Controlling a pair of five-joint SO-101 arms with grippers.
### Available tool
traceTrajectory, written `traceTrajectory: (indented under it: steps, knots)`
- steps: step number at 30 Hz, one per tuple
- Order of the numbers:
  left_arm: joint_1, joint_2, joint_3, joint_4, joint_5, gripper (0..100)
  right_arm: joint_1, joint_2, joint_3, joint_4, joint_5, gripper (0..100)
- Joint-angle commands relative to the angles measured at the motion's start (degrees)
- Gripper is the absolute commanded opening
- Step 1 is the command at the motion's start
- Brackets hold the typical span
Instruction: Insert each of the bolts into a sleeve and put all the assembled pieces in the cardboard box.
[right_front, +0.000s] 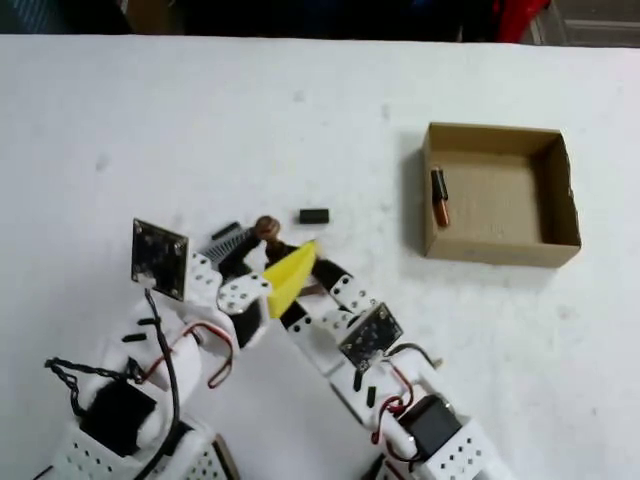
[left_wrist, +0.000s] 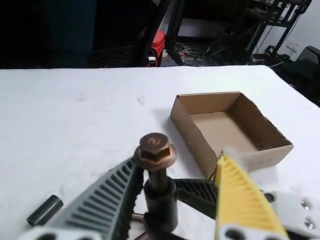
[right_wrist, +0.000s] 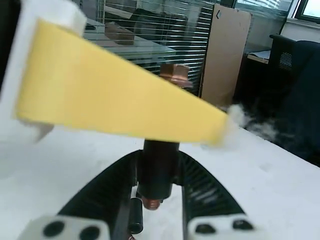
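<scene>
Left wrist view: the left end effector stands spread wide. Its grey finger is just beside the shaft of a copper-headed bolt, and its yellow finger is well apart from it. The bolt stands upright in a black sleeve, with its head clear above the sleeve.

Right wrist view: the right end effector pinches that sleeve between two black fingers, and the bolt's tip shows below (the yellow finger crosses in front and hides part of the shaft).

High view: both arms meet over the table. A loose sleeve lies just beyond them. The cardboard box, well apart to the right, holds one assembled piece near its left wall.
</scene>
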Motion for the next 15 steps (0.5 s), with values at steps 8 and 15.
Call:
traceTrajectory:
  steps: [8,15]
  knots:
    - [-6.8,-0.8,-0.2,-2.1,-0.5,25,0.7,-0.6,0.4,0.0,0.6,1.6]
    - [-9.6,-0.8,-7.5,-2.3,-0.5,24,0.7,-0.6,0.4,0.3,0.6,1.6]
